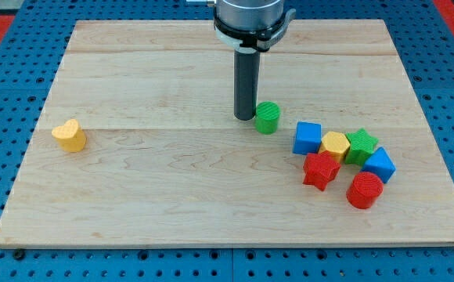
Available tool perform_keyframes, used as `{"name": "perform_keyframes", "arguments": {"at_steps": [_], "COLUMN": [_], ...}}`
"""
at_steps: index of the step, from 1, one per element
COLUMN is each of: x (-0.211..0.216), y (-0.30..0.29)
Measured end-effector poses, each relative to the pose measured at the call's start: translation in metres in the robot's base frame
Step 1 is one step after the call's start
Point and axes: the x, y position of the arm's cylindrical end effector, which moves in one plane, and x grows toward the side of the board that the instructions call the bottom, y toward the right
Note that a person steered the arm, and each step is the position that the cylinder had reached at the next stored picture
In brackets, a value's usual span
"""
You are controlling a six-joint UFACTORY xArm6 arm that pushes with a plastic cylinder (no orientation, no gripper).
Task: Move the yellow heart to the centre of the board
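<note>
The yellow heart [70,135] lies near the board's left edge, alone. My tip [245,117] rests on the board a little above the middle, far to the right of the heart. A green cylinder [267,117] stands right beside the tip on its right, touching or nearly touching the rod.
A cluster sits at the right: blue cube [308,138], yellow hexagon block [335,146], green star [362,146], red star [320,170], second blue block [380,164], red cylinder [364,189]. The wooden board [172,196] lies on a blue pegboard surface.
</note>
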Motion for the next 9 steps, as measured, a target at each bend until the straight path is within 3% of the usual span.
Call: {"name": "perform_keyframes", "arguments": {"at_steps": [3,5,6,7,9], "x": [0.016,0.077,0.105,0.105,0.093], "y": [0.034,-0.022,-0.078,-0.176,-0.304]}}
